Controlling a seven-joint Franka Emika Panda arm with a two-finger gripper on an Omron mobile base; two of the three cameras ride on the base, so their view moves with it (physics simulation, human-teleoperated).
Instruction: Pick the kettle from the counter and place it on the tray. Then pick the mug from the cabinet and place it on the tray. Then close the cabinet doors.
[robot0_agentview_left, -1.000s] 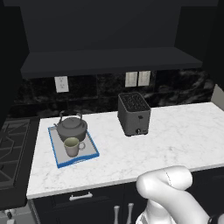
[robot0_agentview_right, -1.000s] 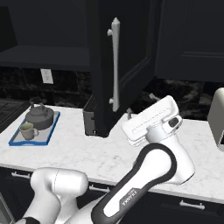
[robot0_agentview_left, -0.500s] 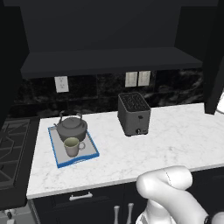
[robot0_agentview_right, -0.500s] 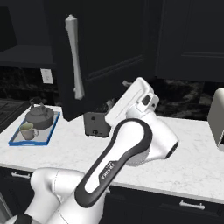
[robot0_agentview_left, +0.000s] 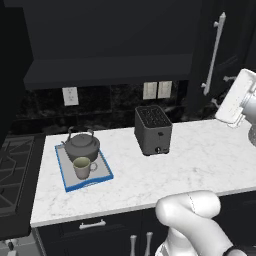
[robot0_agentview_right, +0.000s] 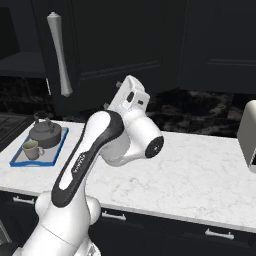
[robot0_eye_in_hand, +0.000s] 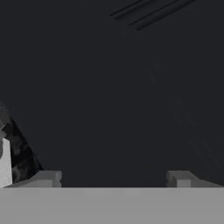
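The dark grey kettle (robot0_agentview_left: 81, 145) (robot0_agentview_right: 45, 132) and the beige mug (robot0_agentview_left: 82, 167) (robot0_agentview_right: 31, 148) both stand on the blue-rimmed tray (robot0_agentview_left: 102, 176) (robot0_agentview_right: 59, 146) at the left of the white counter (robot0_agentview_left: 200, 155) (robot0_agentview_right: 200, 170). My gripper (robot0_agentview_left: 223, 90) (robot0_agentview_right: 114, 95) (robot0_eye_in_hand: 113, 179) is raised high, facing the panel of the right cabinet door (robot0_agentview_left: 227, 45) (robot0_agentview_right: 115, 40) at close range. Its fingertips (robot0_eye_in_hand: 46, 177) stand wide apart, open, with nothing between them. The door's silver bar handle (robot0_agentview_left: 215, 52) (robot0_agentview_right: 59, 52) is off to the side of my hand. The cabinet's dark shelf (robot0_agentview_left: 105, 70) shows.
A boxy dark toaster (robot0_agentview_left: 154, 130) (robot0_agentview_right: 248, 135) stands on the counter right of the tray. A stove top (robot0_agentview_left: 12, 165) lies left of the counter. Wall sockets (robot0_agentview_left: 157, 90) sit on the dark backsplash. Navy drawers (robot0_agentview_right: 210, 232) run below the counter.
The right cabinet door has swung round towards the cabinet, its handle sliding left in the right base view. My hand has followed the door panel, and the arm has swung with it.
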